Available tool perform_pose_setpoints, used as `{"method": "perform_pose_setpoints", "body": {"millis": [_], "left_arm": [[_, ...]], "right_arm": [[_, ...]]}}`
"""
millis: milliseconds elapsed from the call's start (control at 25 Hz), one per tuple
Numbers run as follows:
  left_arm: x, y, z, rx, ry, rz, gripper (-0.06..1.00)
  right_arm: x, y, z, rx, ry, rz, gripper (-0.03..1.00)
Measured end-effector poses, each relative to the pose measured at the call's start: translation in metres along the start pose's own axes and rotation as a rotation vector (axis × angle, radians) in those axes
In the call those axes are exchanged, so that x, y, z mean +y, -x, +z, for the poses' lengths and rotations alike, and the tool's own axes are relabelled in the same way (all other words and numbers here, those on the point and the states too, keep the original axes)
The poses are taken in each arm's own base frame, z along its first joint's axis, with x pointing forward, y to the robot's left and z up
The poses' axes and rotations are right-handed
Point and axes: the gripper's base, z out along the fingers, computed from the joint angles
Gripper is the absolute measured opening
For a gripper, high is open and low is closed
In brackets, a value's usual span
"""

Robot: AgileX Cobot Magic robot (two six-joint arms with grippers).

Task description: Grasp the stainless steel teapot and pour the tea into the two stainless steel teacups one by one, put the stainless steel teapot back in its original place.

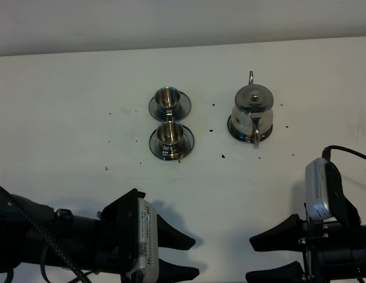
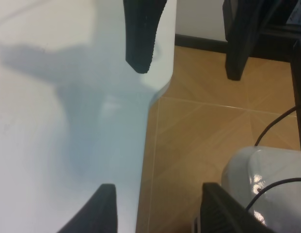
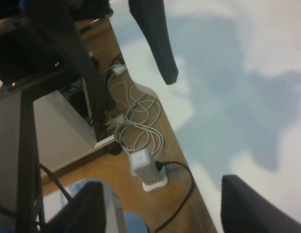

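The stainless steel teapot (image 1: 252, 111) stands upright with its lid on, on its wide saucer (image 1: 231, 128), at about 1 o'clock on the white table (image 1: 71, 118). Its spout points toward 12 o'clock and its loop handle toward 6. Well apart at its 9 o'clock, the far teacup (image 1: 167, 96) sits on the far small saucer (image 1: 183, 105). At that cup's 6 o'clock, the near teacup (image 1: 169, 132) sits on the near small saucer (image 1: 187, 141). Whether the two rims touch cannot be told. The left gripper (image 1: 194, 257) lies low at 7 o'clock, jaws spread and holding nothing — the right gripper (image 1: 250, 259), at 5 o'clock, is likewise spread and empty. Both are well apart from teapot and cups.
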Motion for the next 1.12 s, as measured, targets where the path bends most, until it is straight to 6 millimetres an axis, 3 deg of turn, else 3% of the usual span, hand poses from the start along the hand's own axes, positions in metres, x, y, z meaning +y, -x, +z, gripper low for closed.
{"method": "perform_pose_setpoints", "body": {"millis": [480,640,920,1120], "left_arm": [[0.0,0.0,0.0,0.0,0.003,-0.003,0.43],[0.007,0.003,-0.003,-0.007,0.085,-0.031,0.43],[0.019,0.037,-0.041,-0.145,0.348,-0.176,0.43],[0.027,0.061,-0.068,-0.287,0.466,-0.446,0.43]], "right_arm": [[0.0,0.0,0.0,0.001,-0.001,0.0,0.51],[-0.004,-0.002,0.0,0.023,-0.044,0.002,0.51],[-0.02,0.008,-0.001,0.052,-0.168,0.051,0.51],[-0.039,0.03,-0.005,0.067,-0.283,0.101,0.51]]}}
